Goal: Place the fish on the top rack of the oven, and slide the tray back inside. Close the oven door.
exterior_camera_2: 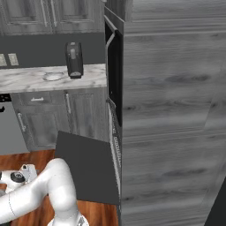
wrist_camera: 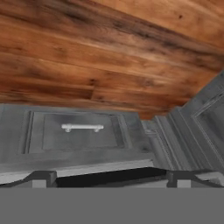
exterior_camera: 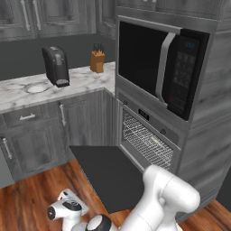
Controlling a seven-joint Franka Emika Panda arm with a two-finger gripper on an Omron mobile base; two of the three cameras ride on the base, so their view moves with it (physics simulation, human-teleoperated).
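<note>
Grey kitchen — oven door point(exterior_camera: 110, 178) hangs open, top rack point(exterior_camera: 146, 142) inside; gripper point(wrist_camera: 107, 178) fingers spread, empty.

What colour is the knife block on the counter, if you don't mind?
Orange-brown wood; the knife block shows best in the left base view.

A black microwave point(exterior_camera: 162, 67) with a vertical silver handle sits high on the right, while on the marble counter point(exterior_camera: 85, 79) to its left stand a black coffee machine point(exterior_camera: 56, 66), a wooden knife block point(exterior_camera: 97, 61) and a small plate point(exterior_camera: 37, 88).
</note>
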